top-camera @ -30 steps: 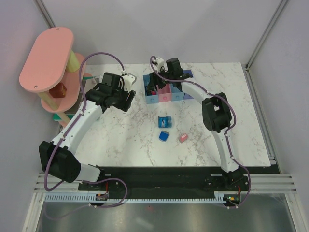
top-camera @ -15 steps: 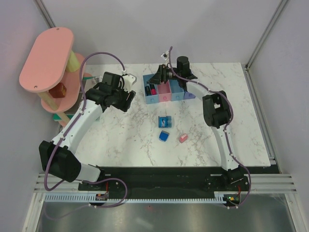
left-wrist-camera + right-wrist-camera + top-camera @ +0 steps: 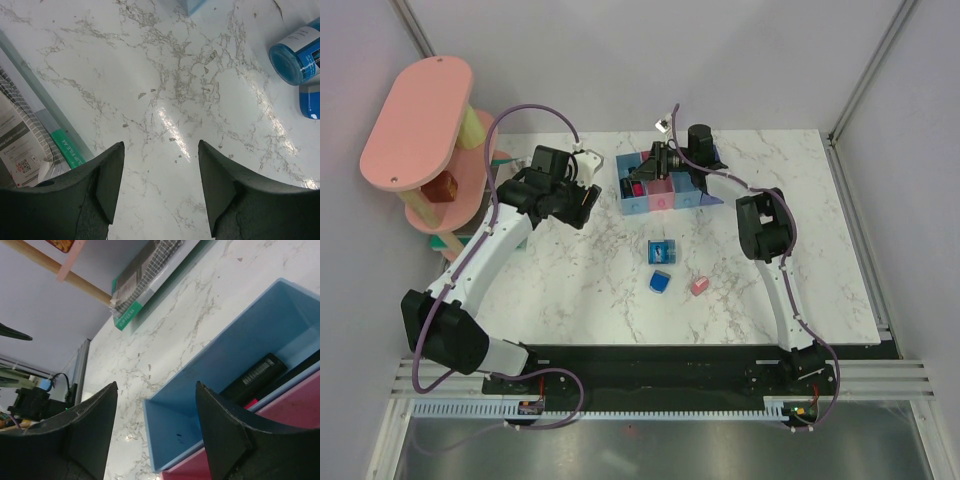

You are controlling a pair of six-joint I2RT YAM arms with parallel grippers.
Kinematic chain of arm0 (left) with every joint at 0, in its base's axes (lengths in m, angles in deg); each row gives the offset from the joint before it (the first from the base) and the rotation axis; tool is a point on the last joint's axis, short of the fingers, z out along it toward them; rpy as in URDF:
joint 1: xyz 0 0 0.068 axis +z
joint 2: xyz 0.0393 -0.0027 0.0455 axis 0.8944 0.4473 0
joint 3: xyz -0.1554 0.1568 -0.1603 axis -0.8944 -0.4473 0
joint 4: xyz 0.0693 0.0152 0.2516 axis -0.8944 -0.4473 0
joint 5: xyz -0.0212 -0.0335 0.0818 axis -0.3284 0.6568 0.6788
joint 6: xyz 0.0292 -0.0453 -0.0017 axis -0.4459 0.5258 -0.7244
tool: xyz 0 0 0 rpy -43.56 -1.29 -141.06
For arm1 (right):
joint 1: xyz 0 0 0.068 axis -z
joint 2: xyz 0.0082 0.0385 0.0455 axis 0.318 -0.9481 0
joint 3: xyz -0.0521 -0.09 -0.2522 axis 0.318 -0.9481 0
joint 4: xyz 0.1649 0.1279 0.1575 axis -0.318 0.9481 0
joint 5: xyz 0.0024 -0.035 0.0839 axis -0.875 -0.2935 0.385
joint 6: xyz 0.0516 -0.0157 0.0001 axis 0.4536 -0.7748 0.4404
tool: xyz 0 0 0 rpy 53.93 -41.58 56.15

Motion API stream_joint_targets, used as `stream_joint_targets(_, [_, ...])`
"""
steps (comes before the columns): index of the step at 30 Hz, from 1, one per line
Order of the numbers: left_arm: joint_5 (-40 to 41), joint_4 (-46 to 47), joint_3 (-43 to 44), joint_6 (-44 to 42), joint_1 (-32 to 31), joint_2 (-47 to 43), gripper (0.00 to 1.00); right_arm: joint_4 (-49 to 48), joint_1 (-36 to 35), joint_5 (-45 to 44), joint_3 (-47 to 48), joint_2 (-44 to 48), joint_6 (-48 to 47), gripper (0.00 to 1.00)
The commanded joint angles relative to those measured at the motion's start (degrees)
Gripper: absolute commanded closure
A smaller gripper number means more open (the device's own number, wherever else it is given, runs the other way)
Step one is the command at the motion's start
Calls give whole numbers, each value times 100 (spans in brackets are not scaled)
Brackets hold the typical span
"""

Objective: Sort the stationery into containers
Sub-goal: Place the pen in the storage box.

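Right gripper point(image 3: 156, 387) hangs open and empty over the bins point(image 3: 650, 205) near the tabletop's point(image 3: 570, 290) far edge, where a black marker point(image 3: 255, 372) lies in the leftmost blue bin point(image 3: 235, 335). Left gripper point(image 3: 160, 150), likewise open and empty, hovers above bare marble beside them. The jar point(image 3: 661, 252), wedge point(image 3: 660, 283) and eraser point(image 3: 699, 286) lie mid-tabletop.

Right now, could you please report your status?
Left fingers, right fingers open, empty. Right over light blue plastic bin, black marker inside. Round blue jar, blue wedge block, pink eraser unsorted. Nothing blocking.
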Motion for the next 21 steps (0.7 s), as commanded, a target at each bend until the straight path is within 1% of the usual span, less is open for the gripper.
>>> stream_joint_targets(1, [16,-27,251,-158,12,37,32,1602,-38,-452,373,48,-1354,30])
stream_joint_targets(2, [-2,-18,251,-158,12,29,32,1831,-38,-827,382,65,-1503,30])
stream_joint_targets(4, [-11,-27,251,-158,12,11,32,2401,-29,-1084,434,74,-1959,31])
stream_joint_targets(6, [-2,-27,251,-149,12,2,32,2729,-47,-1436,469,92,-2242,31])
stream_joint_targets(7, [-2,-27,242,-149,12,-33,32,3009,-55,-1533,470,101,-2513,31])
stream_joint_targets(10, [-19,-27,224,-158,12,-68,32,3397,-73,-1771,496,215,-2865,31])
stream_joint_targets(13, [-11,-18,285,-141,12,-68,32,3433,-73,-1526,496,443,-2920,31])
stream_joint_targets(16, [33,34,461,-132,12,-24,32,3433,-73,-1455,470,934,-3130,30])
stream_joint_targets(18, [103,69,619,-149,12,89,32,3451,-29,-1594,400,1417,-3358,28])
stream_joint_targets(21, [367,70,1128,-176,12,379,32,3512,111,-2174,312,1961,-3569,28])
